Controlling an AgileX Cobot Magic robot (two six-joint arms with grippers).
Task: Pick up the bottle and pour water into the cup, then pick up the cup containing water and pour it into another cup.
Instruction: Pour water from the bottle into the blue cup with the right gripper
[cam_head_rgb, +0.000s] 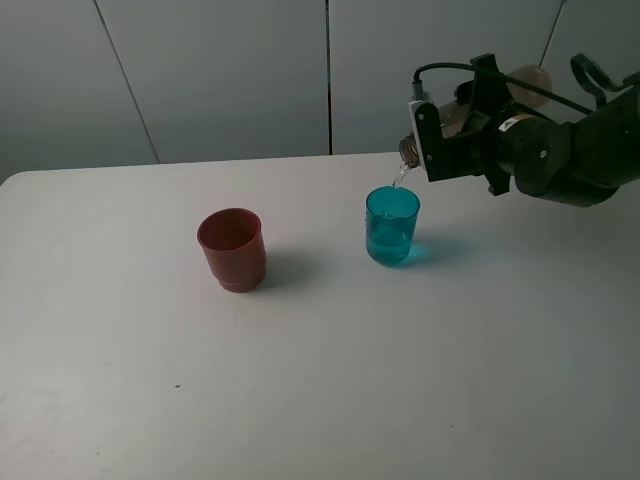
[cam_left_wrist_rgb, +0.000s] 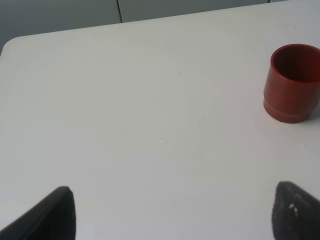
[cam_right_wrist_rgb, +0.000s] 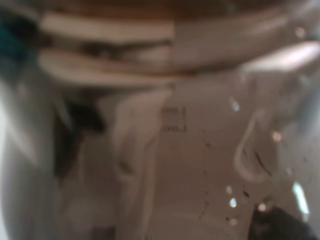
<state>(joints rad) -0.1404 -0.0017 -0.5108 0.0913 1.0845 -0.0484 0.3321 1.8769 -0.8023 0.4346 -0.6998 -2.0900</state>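
Right claw (cam_head_rgb: 445, 138) is clenched on the bottle (cam_head_rgb: 409, 148), gripping it round the body and holding it tipped nearly flat above the desk (cam_head_rgb: 330, 400). The capless neck sticks out past the claw's front and slants downward. In the right wrist view the bottle (cam_right_wrist_rgb: 175, 140) fills almost the whole picture, blurred and smoky brown, with one dark fingertip (cam_right_wrist_rgb: 277, 225) showing at a corner.

A thin stream of water (cam_head_rgb: 400, 176) runs from the bottle's mouth into the teal cup (cam_head_rgb: 392, 227). That cup stands upright on the desk, just below and slightly ahead of the right claw, right under the neck and not touching it. How much water it holds is hard to tell through the tinted wall.

The red cup (cam_head_rgb: 231, 250) stands upright too, well apart from the right claw, beyond the teal cup on the side away from the arm. The two cups do not touch, and bare desk lies between them.

Left claw (cam_left_wrist_rgb: 175, 217) is released. Its two dark fingertips (cam_left_wrist_rgb: 52, 215) stand wide apart with only bare desk (cam_left_wrist_rgb: 150, 100) between them. The red cup (cam_left_wrist_rgb: 292, 82) sits ahead of this claw and off to one side, well clear of both fingertips. The left claw does not show in the high view.
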